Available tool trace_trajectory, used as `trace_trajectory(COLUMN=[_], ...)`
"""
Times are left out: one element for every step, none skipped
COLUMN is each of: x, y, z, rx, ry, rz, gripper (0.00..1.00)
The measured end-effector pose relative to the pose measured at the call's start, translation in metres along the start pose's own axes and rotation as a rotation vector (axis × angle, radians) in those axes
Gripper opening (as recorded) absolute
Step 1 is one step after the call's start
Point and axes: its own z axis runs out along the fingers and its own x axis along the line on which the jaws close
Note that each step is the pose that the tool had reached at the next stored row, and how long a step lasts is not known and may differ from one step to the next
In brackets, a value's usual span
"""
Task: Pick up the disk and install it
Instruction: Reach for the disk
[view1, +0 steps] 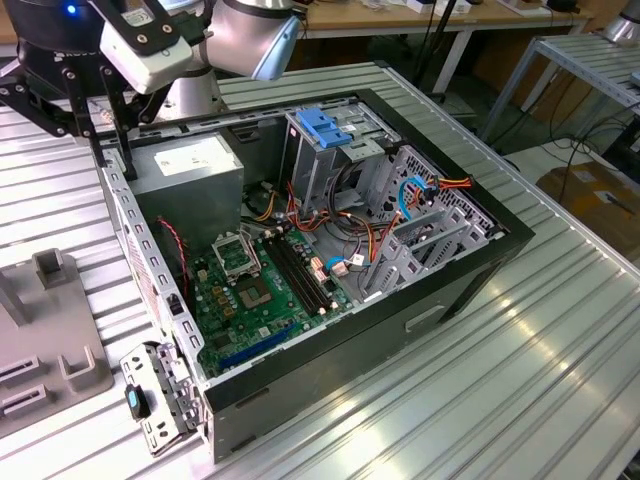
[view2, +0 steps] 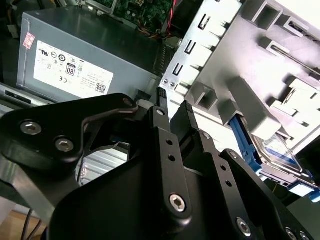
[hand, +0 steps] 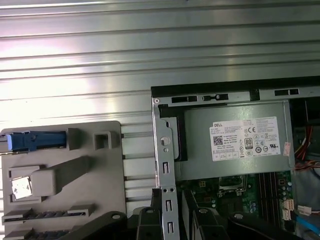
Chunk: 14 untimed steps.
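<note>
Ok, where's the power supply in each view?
Exterior view: power supply in the open case's far corner, toward the exterior view's left.
Second wrist view: labelled grey box beside the green motherboard.
First wrist view: between the case's black rim and motherboard.
Shared landmark: the motherboard.

A ribbed aluminium table (view1: 520, 390) of long parallel slats carried everything. An open black computer case (view1: 400, 322) lay on its side directly on the slats, its open face turned upward, set at a slant across the middle of the table in the exterior view. Beside it, towards the exterior view's left and apart from the case, a flat grey plastic fixture (view1: 40, 335) with raised blocks and slots also rested on the slats. In the first wrist view a strip of bare slats separated the two
</note>
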Motion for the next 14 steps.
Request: trace_trajectory(x=[0.0014,0.0025,0.0033,0.0053,0.0069,0.0079,0.0105,0.0129,0.0151,0.0165,0.0178,0.0199,0.0213,0.0241], y=[-0.0001,-0.0002,-0.0003,-0.0004,-0.0005,-0.0006,-0.0008,-0.0010,-0.0011,-0.0012,-0.0014,-0.0015,-0.0016,-0.0019], z=[0.0000,0.0000,0.0000,0.0000,0.0000,0.0000,0.0000,0.0000,0.0000,0.0000,0.0000,0.0000,0.0000,0.0000], rx=[0.0000,-0.0001,-0.0001,0.0000,-0.0001,-0.0001,-0.0001,0.0000,0.0000,0.0000,0.0000,0.0000,-0.0001,0.0000], ry=[0.0000,-0.0001,-0.0001,0.0000,-0.0001,-0.0001,-0.0001,0.0000,0.0000,0.0000,0.0000,0.0000,0.0000,0.0000], rz=[0.000,0.000,0.000,0.000,0.000,0.000,0.000,0.000,0.000,0.000,0.000,0.000,0.000,0.000], gripper=[0.31,0.31,0.31,0.31,0.31,0.31,0.31,0.31,0.31,0.31,0.31,0.31,0.31,0.31])
